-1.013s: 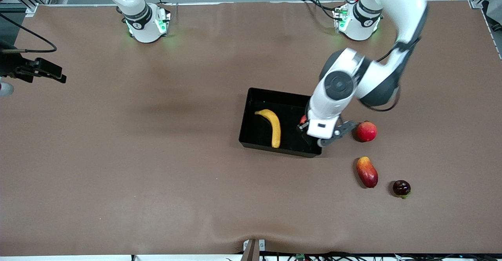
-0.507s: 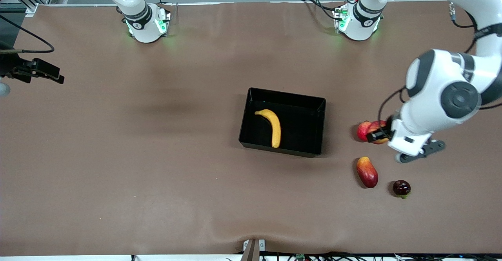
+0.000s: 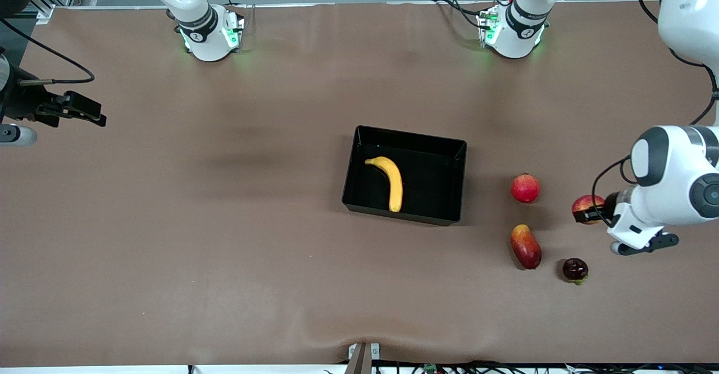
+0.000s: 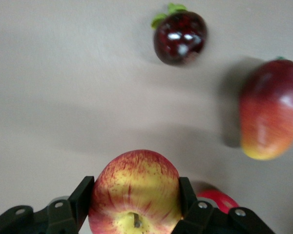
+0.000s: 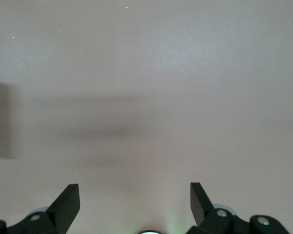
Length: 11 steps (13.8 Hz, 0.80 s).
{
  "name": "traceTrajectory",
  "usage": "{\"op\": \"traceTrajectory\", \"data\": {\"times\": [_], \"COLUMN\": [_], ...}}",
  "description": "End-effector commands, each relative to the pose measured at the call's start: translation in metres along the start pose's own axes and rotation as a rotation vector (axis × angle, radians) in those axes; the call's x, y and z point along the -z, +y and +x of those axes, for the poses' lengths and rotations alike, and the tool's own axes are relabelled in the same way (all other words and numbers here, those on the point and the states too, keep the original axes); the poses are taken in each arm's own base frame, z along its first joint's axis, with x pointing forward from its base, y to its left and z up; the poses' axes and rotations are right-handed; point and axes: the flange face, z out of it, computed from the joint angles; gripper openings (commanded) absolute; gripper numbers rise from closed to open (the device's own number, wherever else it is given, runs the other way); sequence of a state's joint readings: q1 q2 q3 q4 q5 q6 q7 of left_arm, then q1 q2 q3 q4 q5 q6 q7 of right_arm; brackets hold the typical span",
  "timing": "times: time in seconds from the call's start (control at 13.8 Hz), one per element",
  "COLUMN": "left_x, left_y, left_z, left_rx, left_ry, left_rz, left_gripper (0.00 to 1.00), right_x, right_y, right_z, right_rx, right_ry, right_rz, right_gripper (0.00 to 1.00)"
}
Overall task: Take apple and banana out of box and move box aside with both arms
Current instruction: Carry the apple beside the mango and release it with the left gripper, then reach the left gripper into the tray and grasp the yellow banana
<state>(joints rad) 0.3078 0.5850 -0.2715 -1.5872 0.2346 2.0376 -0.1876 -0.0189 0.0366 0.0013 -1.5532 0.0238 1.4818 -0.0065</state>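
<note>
The black box (image 3: 359,138) stands mid-table with the yellow banana (image 3: 393,182) lying in it. My left gripper (image 3: 594,213) is shut on the red-and-yellow apple (image 3: 586,207) and holds it over the table, away from the box, toward the left arm's end. In the left wrist view the apple (image 4: 134,187) sits stem toward the camera between the two black fingers (image 4: 82,200) of the left gripper (image 4: 135,195). My right gripper (image 3: 84,113) is open and empty over the right arm's end of the table; in the right wrist view it (image 5: 135,200) is over bare table.
A plain red round fruit (image 3: 525,188), a red-yellow mango-like fruit (image 3: 526,246) and a small dark red fruit (image 3: 575,269) lie between the box and the left arm's end. The mango-like fruit (image 4: 271,114) and dark fruit (image 4: 179,36) show in the left wrist view.
The left arm has swung from over the box toward its own end of the table, carrying the apple past the plain red fruit. The right gripper has shifted slightly.
</note>
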Motion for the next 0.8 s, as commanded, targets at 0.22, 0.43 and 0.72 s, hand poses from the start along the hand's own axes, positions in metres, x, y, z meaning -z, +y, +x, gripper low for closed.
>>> {"op": "traceTrajectory", "data": {"times": [0.22,0.43,0.72], "left_x": [-0.059,-0.094,-0.086], "left_y": [-0.044,-0.053,-0.059], "left_z": [0.024,0.028,0.029], "left_rx": [-0.247,-0.317,-0.3], "left_ry": [0.094,0.109,0.122], "left_rz": [0.027,0.012,0.019], "left_gripper": [0.0,0.0,1.0], "right_x": [-0.001,0.001,0.001], "right_y": [-0.006,0.0,-0.001], "right_z": [0.007,0.005,0.007], "right_rx": [0.006,-0.003,-0.002], "right_ry": [0.011,0.004,0.014], "right_rz": [-0.003,-0.009,-0.014], "right_gripper": [1.0,1.0,1.0]}}
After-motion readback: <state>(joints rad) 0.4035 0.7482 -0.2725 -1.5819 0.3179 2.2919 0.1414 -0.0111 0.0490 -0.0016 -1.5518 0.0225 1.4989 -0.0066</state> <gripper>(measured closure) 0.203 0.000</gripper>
